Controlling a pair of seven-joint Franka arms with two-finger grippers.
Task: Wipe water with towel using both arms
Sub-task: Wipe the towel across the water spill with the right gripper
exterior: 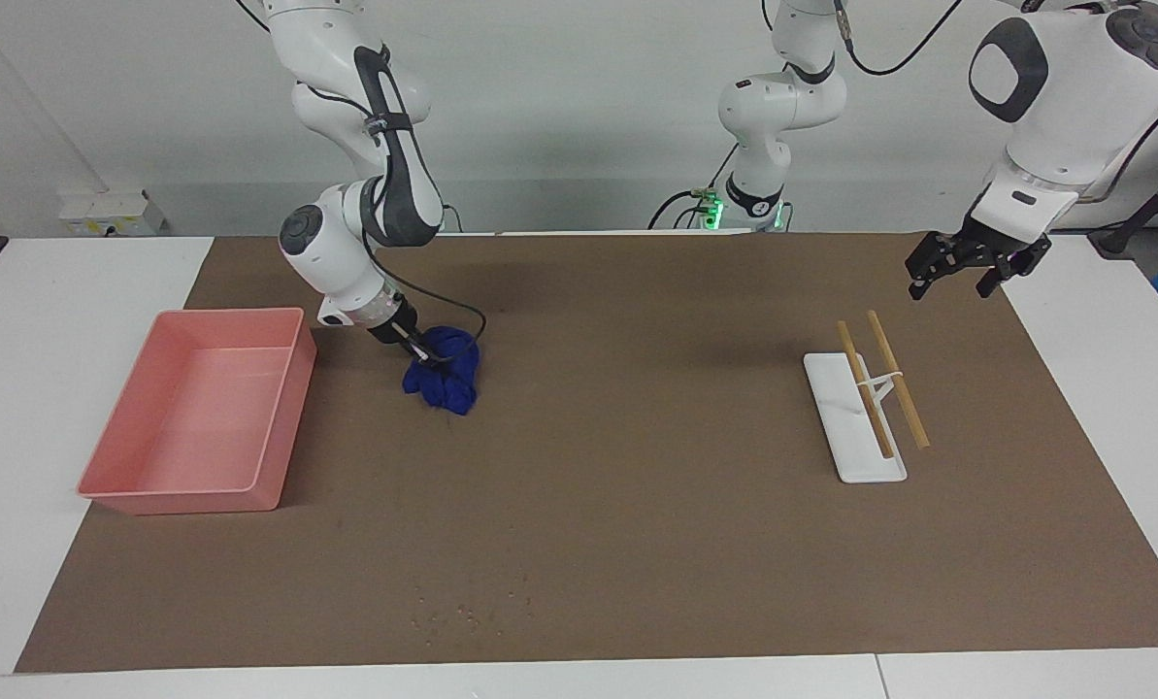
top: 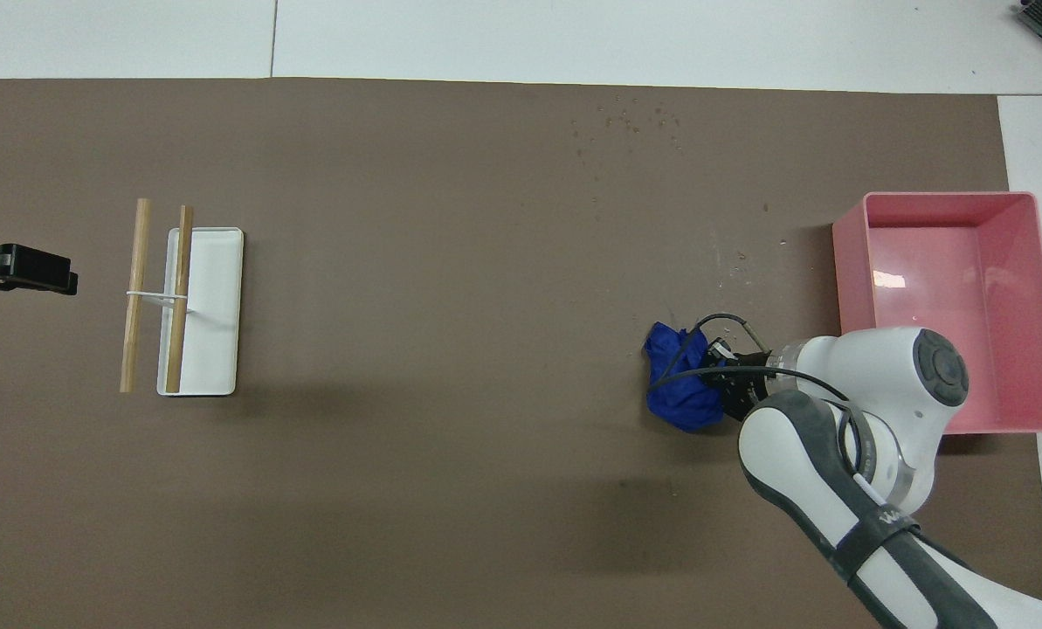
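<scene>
**Right tool clamps towel beside tray**

On the brown-covered bench (exterior: 695, 544), the right tool (exterior: 421, 354) is clamped on the bunched royal-blue towel (exterior: 443, 381) beside the pink plastic tray (exterior: 282, 437). The left tool (exterior: 972, 262) waits, fingers apart, above the bench. Tiny water droplets (exterior: 467, 612) lie farther from the robots

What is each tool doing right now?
Right tool: shut on the towel, which rests on the mat.
Left tool: open, holding nothing, waiting over the mat's edge.
</scene>
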